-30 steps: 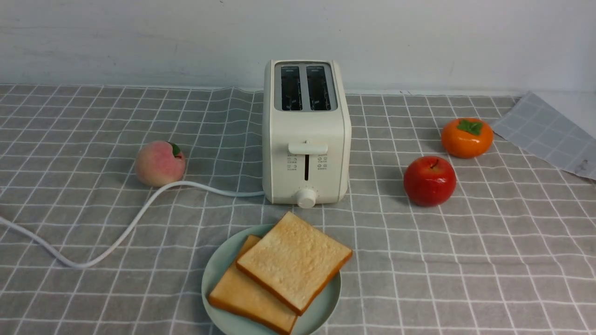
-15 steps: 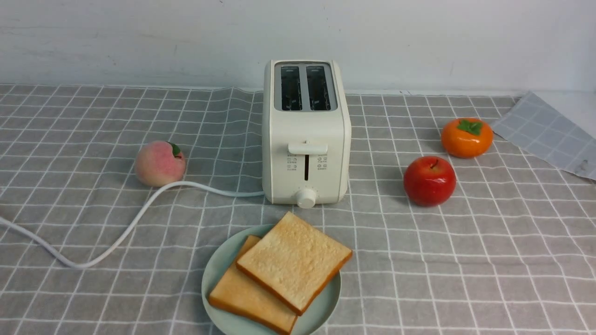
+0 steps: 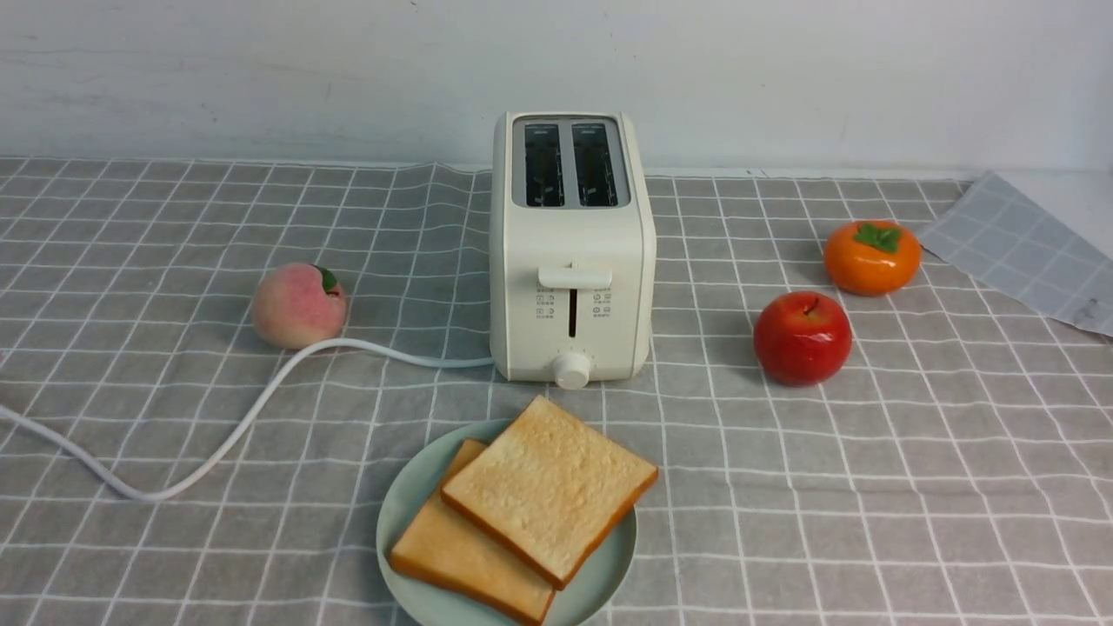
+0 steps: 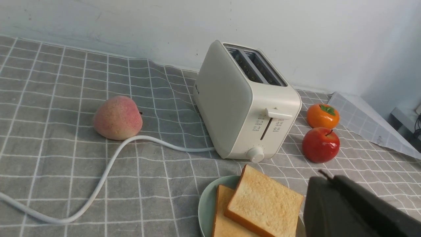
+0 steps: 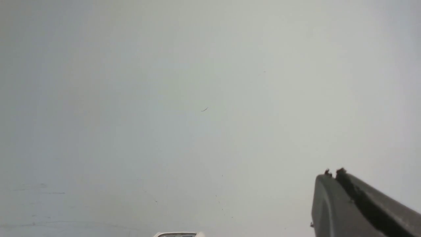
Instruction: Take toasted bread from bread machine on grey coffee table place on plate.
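The left gripper [image 4: 329, 177] has its two dark fingers pressed together, with nothing between them. The toasted bread [image 4: 263, 204] lies well away from its tip and lower than it: two slices flat on the plate [image 4: 205, 207], the upper one overlapping the lower one and turned at an angle. The gripper touches neither the bread nor the plate. Beyond the plate from the gripper stands the bread machine [image 4: 236, 105], upright on the grey coffee table [image 4: 49, 158], with its lever at the upper end of the slot and its knob facing the plate. A red apple [image 4: 320, 144] lies ahead of the gripper, beside the bread machine and apart from it.

The right gripper [image 5: 332, 173] is also closed, finger against finger, and it holds nothing. It points at a plain pale wall [image 5: 197, 98] — where the bread lies from it I cannot tell. In the front view, one corner of the upper slice reaches over the plate's rim toward the bread machine.
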